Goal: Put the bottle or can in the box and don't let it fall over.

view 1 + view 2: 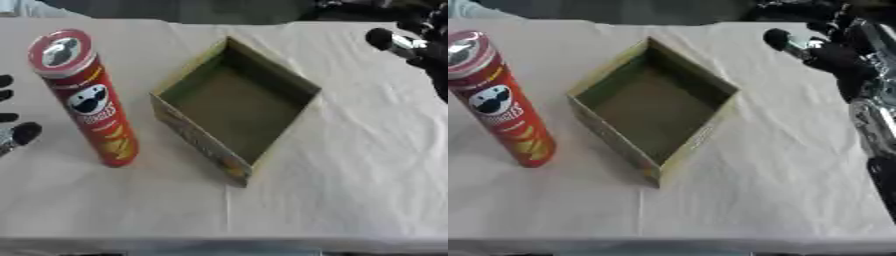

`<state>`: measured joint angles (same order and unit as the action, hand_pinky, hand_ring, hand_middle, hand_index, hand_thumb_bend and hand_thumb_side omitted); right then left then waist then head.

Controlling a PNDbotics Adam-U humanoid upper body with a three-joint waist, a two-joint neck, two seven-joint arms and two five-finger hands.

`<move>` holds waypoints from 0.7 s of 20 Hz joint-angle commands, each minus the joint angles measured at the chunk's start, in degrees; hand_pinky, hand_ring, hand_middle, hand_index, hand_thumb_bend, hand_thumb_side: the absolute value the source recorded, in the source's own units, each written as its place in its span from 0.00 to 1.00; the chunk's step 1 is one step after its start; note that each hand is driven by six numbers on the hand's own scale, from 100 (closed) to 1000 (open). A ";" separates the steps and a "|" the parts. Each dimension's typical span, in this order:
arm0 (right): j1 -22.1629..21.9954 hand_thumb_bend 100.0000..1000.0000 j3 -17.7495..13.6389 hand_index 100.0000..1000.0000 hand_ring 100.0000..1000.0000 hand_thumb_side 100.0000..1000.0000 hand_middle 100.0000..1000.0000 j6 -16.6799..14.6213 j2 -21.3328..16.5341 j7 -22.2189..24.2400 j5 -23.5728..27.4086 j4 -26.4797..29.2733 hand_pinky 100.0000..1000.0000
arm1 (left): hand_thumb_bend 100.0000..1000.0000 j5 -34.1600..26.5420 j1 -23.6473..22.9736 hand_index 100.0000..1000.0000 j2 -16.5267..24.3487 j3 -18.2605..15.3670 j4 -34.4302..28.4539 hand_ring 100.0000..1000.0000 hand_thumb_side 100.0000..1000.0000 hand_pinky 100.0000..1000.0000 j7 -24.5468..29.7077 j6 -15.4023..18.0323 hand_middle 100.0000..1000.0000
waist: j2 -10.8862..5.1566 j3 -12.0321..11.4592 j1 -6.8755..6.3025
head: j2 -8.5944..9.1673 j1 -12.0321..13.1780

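Note:
A tall red Pringles can (92, 100) stands upright on the white cloth at the left, its lid on top. To its right lies an open cardboard box (234, 107) turned like a diamond, with nothing inside. My left hand (13, 127) shows at the left edge, just left of the can and apart from it, fingers straight. At the upper right, beyond the box's far corner, my right hand (833, 52) hovers with relaxed fingers, holding nothing.
The white cloth-covered table (350, 190) reaches to the front edge at the bottom. My right forearm (872, 125) runs down the right edge of the right eye view.

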<state>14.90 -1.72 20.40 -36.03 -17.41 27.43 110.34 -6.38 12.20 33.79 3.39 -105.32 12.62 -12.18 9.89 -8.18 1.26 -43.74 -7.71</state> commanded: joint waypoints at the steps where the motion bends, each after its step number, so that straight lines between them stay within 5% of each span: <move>1: 0.75 0.80 -0.44 1.00 0.94 0.13 0.94 0.01 -1.26 0.04 -0.21 0.49 0.97 | 0.63 0.91 1.45 0.94 0.36 0.38 -0.10 1.00 0.34 0.86 0.74 -0.36 0.99 | -1.03 0.04 -0.12 | -0.23 0.09; 14: 0.84 0.83 -0.25 1.00 0.94 0.16 0.94 0.04 -1.07 0.32 0.06 0.38 0.97 | 0.68 3.05 4.59 0.94 -2.66 2.41 1.78 1.00 0.32 0.84 1.01 -1.96 0.99 | -1.15 0.11 -0.14 | 0.07 0.39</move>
<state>15.07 -1.68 20.50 -36.03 -17.28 27.43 110.34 -3.73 15.88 30.55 5.88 -103.07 13.78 -13.94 9.76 -8.15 1.23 -43.74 -7.50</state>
